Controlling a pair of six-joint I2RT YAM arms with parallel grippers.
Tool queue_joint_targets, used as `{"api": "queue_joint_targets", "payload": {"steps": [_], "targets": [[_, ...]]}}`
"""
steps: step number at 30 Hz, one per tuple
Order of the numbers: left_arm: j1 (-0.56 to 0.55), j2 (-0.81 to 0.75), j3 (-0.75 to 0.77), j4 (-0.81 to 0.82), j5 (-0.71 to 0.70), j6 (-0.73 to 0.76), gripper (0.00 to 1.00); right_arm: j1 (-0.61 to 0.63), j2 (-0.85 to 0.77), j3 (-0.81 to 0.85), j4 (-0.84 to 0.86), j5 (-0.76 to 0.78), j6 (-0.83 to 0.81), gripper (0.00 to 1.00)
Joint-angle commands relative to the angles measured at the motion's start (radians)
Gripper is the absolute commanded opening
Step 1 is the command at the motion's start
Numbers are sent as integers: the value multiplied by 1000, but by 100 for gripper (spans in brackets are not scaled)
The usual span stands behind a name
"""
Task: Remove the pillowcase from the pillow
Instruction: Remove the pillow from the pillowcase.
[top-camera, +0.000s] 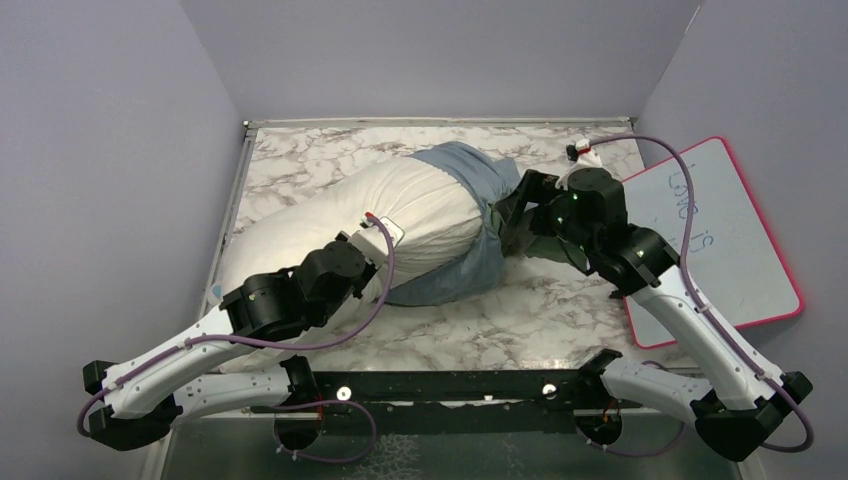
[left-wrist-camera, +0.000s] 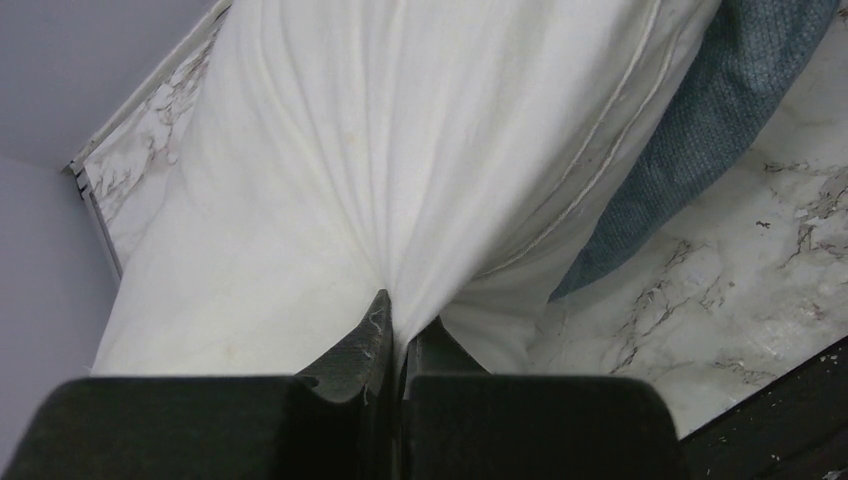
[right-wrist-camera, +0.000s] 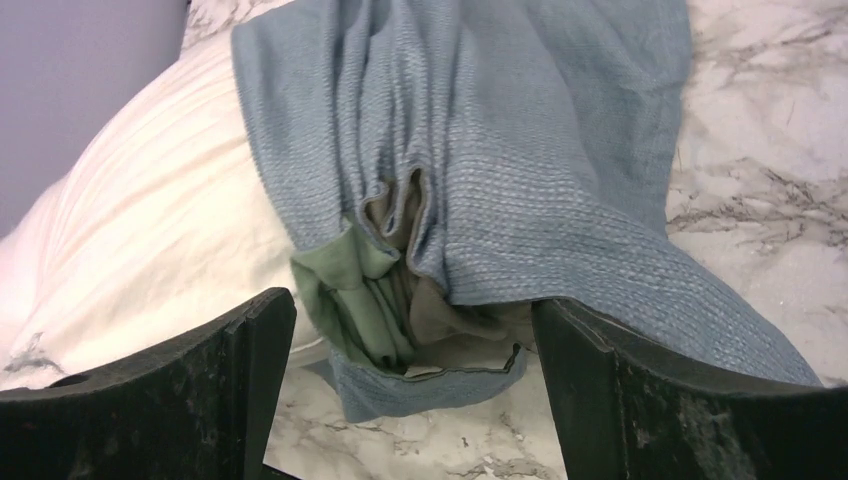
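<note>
Jaws of our left gripper (left-wrist-camera: 400, 330) pinch a fold of the white pillow (top-camera: 400, 215), we reckon to anchor it, while our right gripper (right-wrist-camera: 410, 310) stands spread around the bunched pillowcase (right-wrist-camera: 480, 150), which sheathes only the pillow's right end.

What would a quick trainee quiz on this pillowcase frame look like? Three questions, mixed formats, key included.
1. True or false: the left gripper is shut on the pillow.
2. Pick one. Around the bunched pillowcase, the right gripper is: A open, B shut, C out of view.
3. Fill in: the pillowcase covers only the pillow end on the ___ gripper's side.
Key: 1 true; 2 A; 3 right.
</note>
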Motion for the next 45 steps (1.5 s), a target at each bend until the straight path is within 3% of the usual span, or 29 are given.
{"api": "queue_joint_targets", "payload": {"steps": [1,3,6,8,10,11,12,21,23,25,27,29,33,37,38,39,40,42,45], "targets": [[-3,-39,16,65,5,-10,0,-26,25,-53,-27,-31,124,92],[-2,-40,14,64,26,-1,0,-52,54,-75,-12,-45,123,83],[-3,-45,13,62,62,10,0,-137,75,-110,21,-87,100,55],[-3,-52,11,62,67,9,0,-211,73,-131,36,-107,82,31],[-3,-64,11,61,60,7,0,-296,68,-136,39,-130,51,17],[-3,-73,11,61,51,7,0,-326,65,-137,37,-129,36,4],[-3,-82,13,61,40,6,0,-352,66,-135,28,-122,23,1],[-3,-148,25,31,1,25,0,-428,52,-120,-19,-161,-49,3],[-3,-148,25,32,36,39,0,-429,28,-93,-33,-210,-67,19],[-3,-136,25,32,96,58,0,-428,-12,-64,-32,-254,-95,45],[-3,-113,24,30,146,78,0,-428,-47,-19,-39,-259,-110,57],[-3,-87,24,29,191,91,0,-428,-75,28,-27,-290,-120,63],[-3,-61,18,36,317,98,0,-427,-19,89,47,-613,-180,65],[-3,-65,16,62,493,72,0,-414,184,134,68,-888,-173,65],[-3,-60,26,63,520,50,6,-396,231,142,72,-905,-182,66],[-3,-54,38,62,530,20,22,-370,277,152,72,-897,-194,66],[-3,-49,55,59,539,-14,45,-332,322,174,49,-880,-223,66],[-3,-34,94,59,575,-62,74,-248,411,210,-3,-851,-285,65],[-3,5,195,62,578,-124,89,-118,492,194,-45,-784,-317,58]]}}
